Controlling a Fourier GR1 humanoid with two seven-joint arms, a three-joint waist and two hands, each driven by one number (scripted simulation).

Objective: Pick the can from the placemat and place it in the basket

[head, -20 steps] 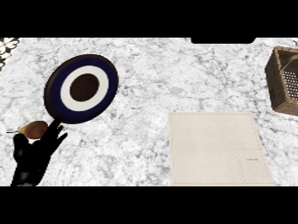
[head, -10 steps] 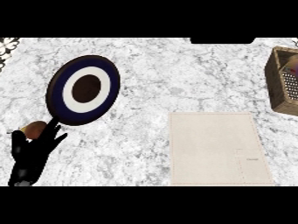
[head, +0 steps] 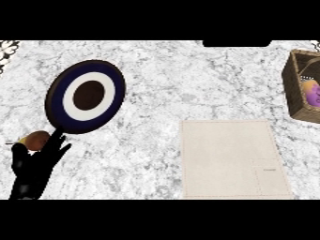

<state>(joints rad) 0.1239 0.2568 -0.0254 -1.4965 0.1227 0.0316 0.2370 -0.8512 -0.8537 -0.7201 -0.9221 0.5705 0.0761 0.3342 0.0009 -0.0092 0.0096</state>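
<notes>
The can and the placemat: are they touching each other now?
Apart. The head view shows the can lying inside the basket at the right edge, with bare counter between the basket and the placemat.

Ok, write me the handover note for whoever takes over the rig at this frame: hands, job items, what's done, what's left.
Left hand: open, fingers up, resting at the lower left beside a small brown fruit.
Right hand: not in view.
Purple can: lying inside the brown wicker basket at the right edge.
Beige cloth placemat: nothing on it.
Done: can appears placed in the basket.
Left: apparently nothing; just confirm the can has settled.
Also present: blue-and-white round plate, untouched.
</notes>
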